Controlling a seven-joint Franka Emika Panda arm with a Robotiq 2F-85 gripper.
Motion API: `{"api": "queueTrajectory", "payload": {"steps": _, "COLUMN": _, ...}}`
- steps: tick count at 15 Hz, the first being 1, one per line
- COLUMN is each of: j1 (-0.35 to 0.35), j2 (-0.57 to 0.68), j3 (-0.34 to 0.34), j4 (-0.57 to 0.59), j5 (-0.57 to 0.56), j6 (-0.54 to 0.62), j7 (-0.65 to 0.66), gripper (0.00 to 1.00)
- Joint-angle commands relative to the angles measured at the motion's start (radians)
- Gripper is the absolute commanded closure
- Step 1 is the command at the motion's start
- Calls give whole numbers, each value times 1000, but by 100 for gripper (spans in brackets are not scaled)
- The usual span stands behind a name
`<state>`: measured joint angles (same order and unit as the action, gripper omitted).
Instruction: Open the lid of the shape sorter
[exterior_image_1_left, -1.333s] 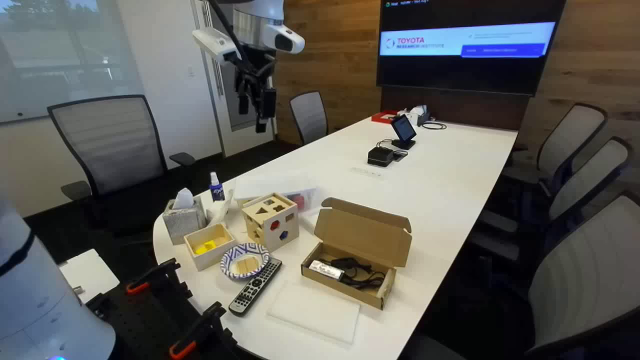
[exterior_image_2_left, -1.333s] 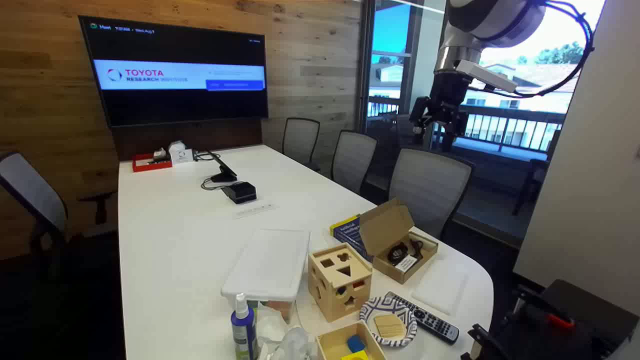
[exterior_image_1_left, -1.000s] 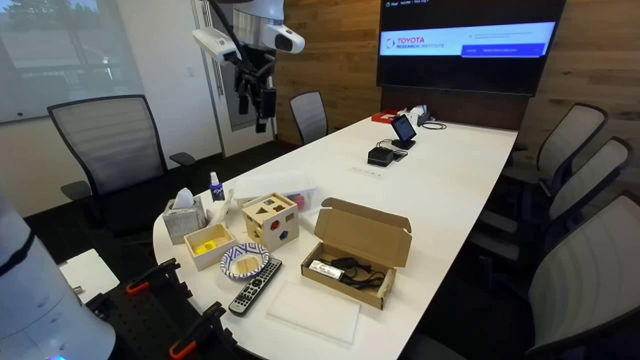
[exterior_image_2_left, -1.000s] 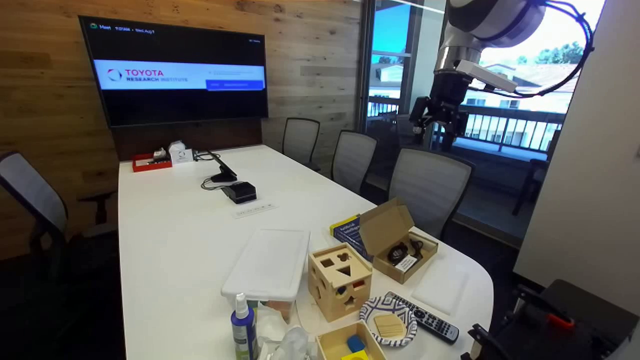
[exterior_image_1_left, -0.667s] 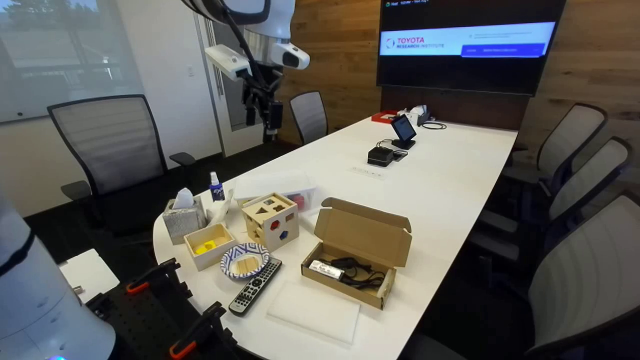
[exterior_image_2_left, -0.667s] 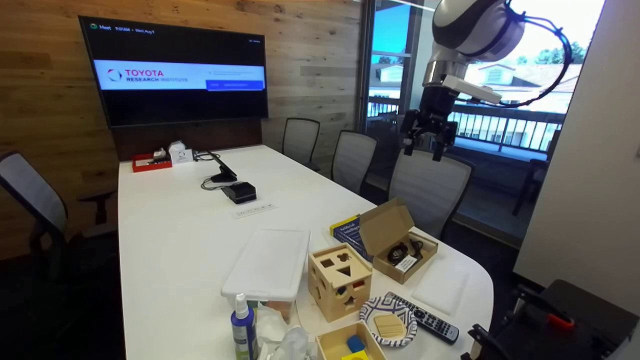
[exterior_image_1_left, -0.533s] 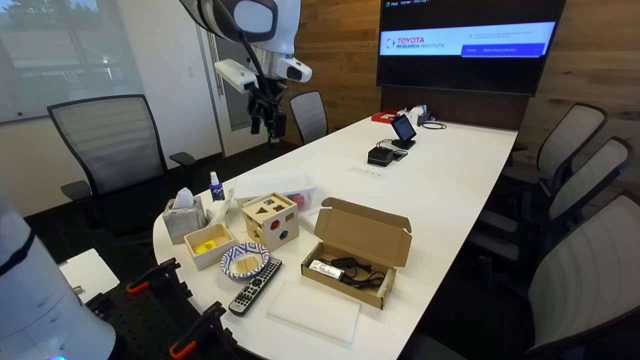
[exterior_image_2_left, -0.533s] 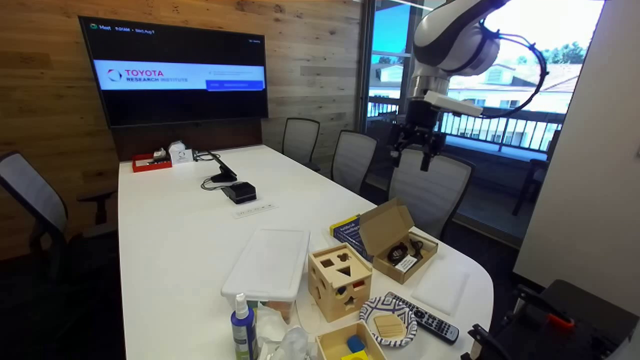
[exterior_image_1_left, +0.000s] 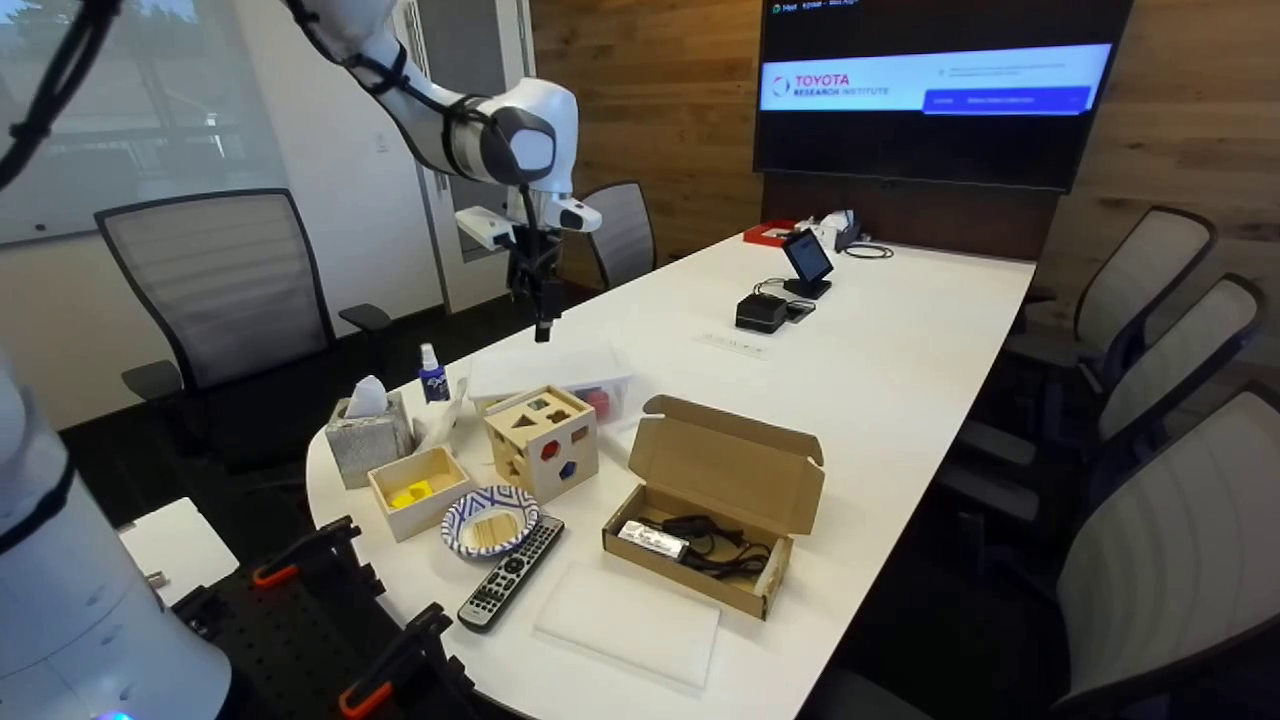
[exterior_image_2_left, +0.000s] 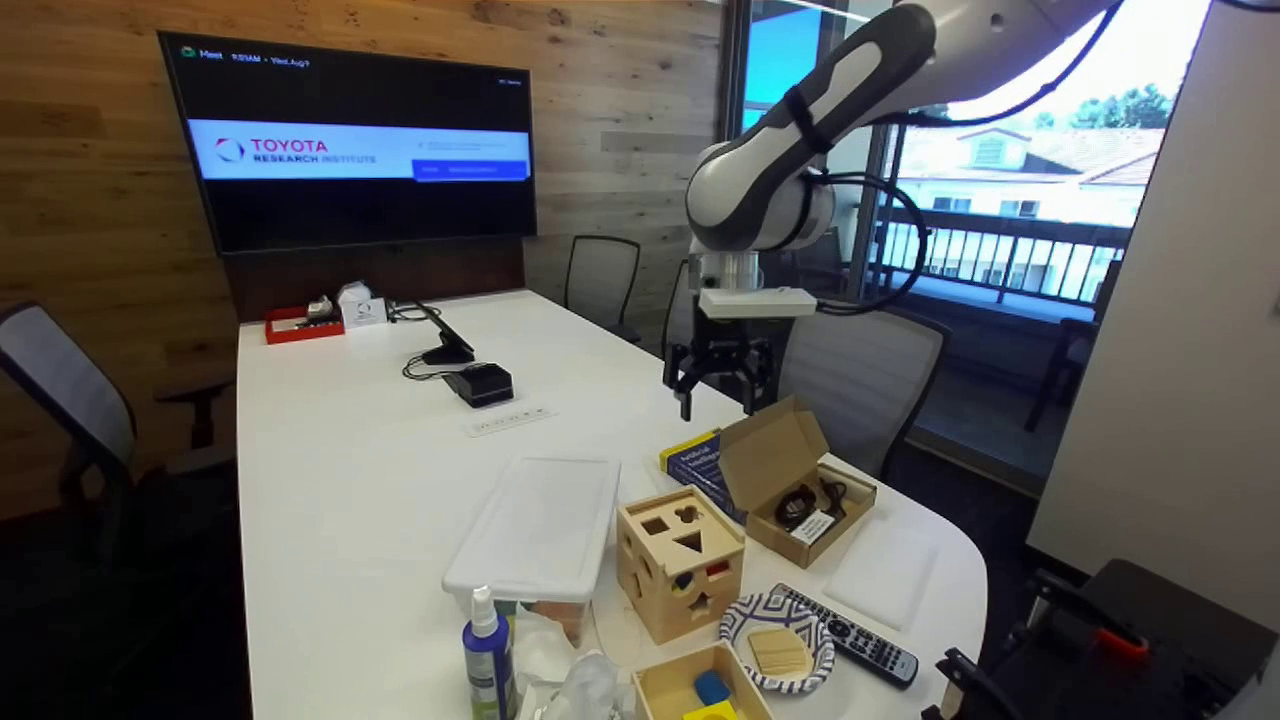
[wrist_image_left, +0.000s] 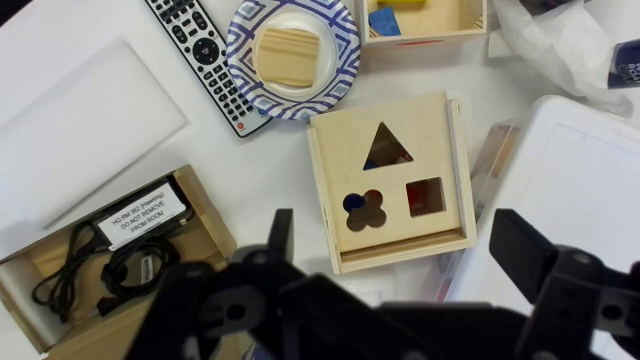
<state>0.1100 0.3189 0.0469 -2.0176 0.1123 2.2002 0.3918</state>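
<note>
The shape sorter (exterior_image_1_left: 570, 450) is a light-wood cube standing on the table, also in an exterior view (exterior_image_2_left: 685, 600) and the wrist view (wrist_image_left: 466, 170). Its lid (wrist_image_left: 395, 182) is a thin panel with triangle, square and clover holes. It lies flat between the top's side rails, with a narrow gap at the edge nearest my jaws. Red and blue pieces show through the holes. My gripper (wrist_image_left: 393, 227) is open and empty, pointing down. In both exterior views the gripper (exterior_image_1_left: 542, 315) (exterior_image_2_left: 717, 405) hangs above and beyond the sorter, apart from it.
A white-lidded plastic bin (exterior_image_2_left: 535, 530) stands close beside the sorter. Around it are an open cardboard box (exterior_image_1_left: 690, 560), a patterned plate (exterior_image_1_left: 460, 540), a remote (exterior_image_1_left: 510, 575), a small wooden tray (exterior_image_1_left: 420, 520), a tissue box (exterior_image_1_left: 360, 450) and a spray bottle (exterior_image_2_left: 487, 650).
My gripper has come down and moved closer to the sorter, going left and down in an exterior view. It has turned more upright. The things on the table have not moved.
</note>
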Motion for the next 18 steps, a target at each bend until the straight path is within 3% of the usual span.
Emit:
{"api": "queueTrajectory", "payload": {"steps": 1, "j1": 32, "j2": 137, "j3": -12, "j4": 107, "j5": -29, "j6": 16, "j7": 48, "gripper": 0}}
{"api": "queueTrajectory", "payload": {"steps": 18, "j1": -1, "j2": 550, "j3": 32, "j4": 470, "j5": 16, "j6": -18, "j7": -212, "gripper": 0}}
